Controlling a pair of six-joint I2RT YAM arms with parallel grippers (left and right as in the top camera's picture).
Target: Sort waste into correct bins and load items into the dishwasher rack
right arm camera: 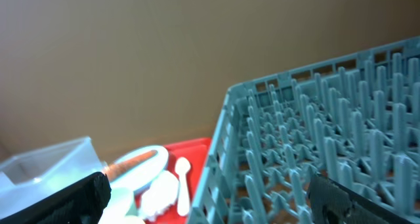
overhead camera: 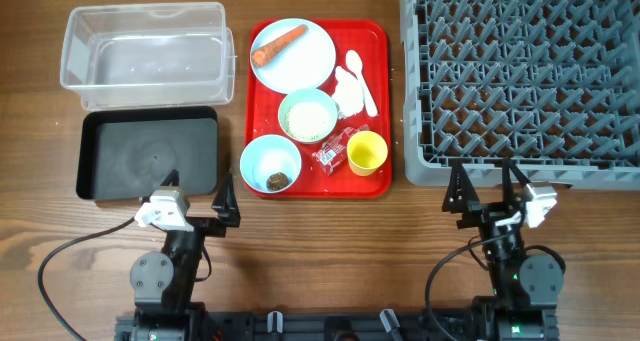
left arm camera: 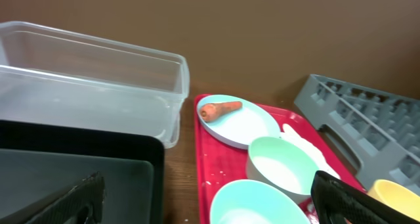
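Note:
An orange carrot lies on a pale blue plate on the flat red tray. One bowl holds white rice, another holds brown scraps. A crumpled napkin, a white spoon, a red-and-clear wrapper and a yellow cup also sit on the tray. The clear tub and the black tray are at the left, the grey rack at the right. My left gripper and right gripper are open and empty near the front edge.
The left wrist view shows the tub, the black tray, the carrot and both bowls. The right wrist view shows the rack, the spoon and the carrot. Cables lie along the table's front.

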